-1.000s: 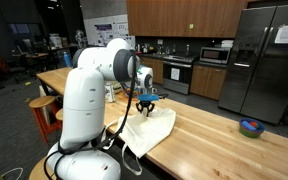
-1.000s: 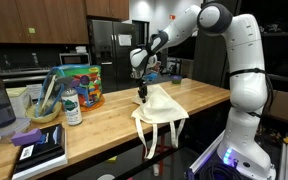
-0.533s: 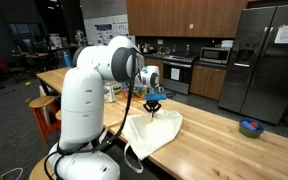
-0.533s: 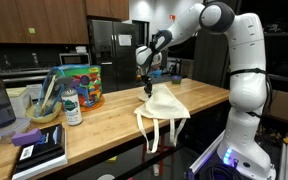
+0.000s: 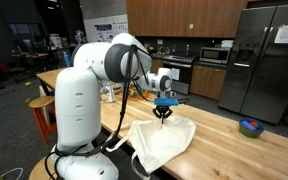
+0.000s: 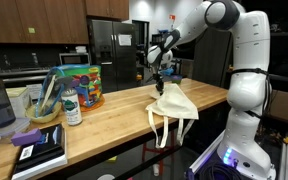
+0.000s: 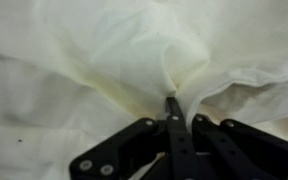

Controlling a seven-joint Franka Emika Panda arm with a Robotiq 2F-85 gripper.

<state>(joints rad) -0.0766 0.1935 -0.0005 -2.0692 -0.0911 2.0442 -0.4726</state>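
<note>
Gripper [image 7: 172, 105]: fingers clenched on a fold at the top of the bag [image 5: 162, 142].
Bag: white, bunched up to a peak, handles hanging down.
Table [image 5: 234, 150]: wooden, under the bag.

On the wooden table [image 5: 224, 140] lies the cloth bag [image 5: 164, 142], with the gripper [image 5: 165, 112] pinching its top at twelve o'clock; in an exterior view a bowl [image 5: 250, 127] sits well apart at three o'clock, and a bottle [image 6: 72, 107] stands at nine
</note>
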